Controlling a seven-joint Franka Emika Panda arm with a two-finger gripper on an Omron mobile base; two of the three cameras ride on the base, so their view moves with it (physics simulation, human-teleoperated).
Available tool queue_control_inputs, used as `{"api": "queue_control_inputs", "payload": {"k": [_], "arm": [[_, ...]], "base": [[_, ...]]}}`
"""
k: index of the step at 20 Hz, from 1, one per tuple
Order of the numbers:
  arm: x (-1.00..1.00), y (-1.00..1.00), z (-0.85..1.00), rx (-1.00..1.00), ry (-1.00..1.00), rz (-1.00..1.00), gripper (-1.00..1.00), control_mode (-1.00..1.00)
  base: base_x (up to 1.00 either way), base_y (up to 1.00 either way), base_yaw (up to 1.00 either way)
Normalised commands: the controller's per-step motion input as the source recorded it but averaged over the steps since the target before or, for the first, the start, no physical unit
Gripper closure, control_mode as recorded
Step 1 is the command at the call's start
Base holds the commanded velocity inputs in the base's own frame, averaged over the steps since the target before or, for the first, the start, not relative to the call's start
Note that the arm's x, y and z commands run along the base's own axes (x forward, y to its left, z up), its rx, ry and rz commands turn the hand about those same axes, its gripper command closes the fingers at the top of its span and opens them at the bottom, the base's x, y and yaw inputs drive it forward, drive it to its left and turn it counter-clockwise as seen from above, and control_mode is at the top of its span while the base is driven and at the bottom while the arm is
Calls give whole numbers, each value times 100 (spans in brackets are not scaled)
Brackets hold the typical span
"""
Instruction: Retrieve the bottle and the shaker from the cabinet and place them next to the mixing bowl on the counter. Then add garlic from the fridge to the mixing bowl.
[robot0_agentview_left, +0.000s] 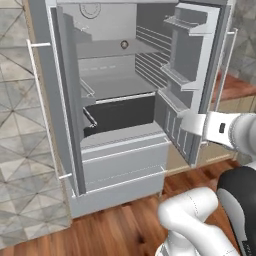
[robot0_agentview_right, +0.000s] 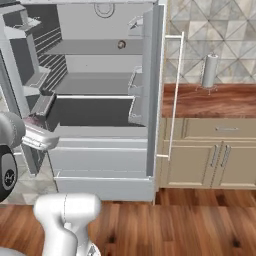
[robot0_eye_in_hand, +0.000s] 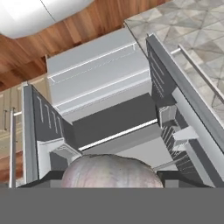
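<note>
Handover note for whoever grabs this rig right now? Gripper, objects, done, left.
Gripper: shut on the garlic, a pale bulb between the finger tips in the hand view.
Fridge: both doors open; the hand is beside the right door.
Done: garlic picked.
Left: carry it to the mixing bowl and drop it in. Bowl, bottle and shaker aren't visible now, so confirm their placement.
Counter right of the fridge holds a paper towel roll.

Garlic (robot0_eye_in_hand: 110, 171): pale pinkish-white bulb, rounded, close before hand cam; fridge (robot0_agentview_left: 117, 165) doors open, small round item on upper shelf.
</note>
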Motion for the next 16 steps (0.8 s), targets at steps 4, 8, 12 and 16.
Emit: {"api": "queue_control_inputs", "payload": {"k": [4, 8, 12, 16], "arm": [[0, 0, 0, 0, 0, 0, 100, 100], [0, 0, 0, 0, 0, 0, 100, 100], [0, 0, 0, 0, 0, 0, 100, 100], [0, 0, 0, 0, 0, 0, 100, 100]], "base": [[-45, 1, 21], [-37, 11, 25], [-24, 23, 31], [-11, 30, 37]]}}
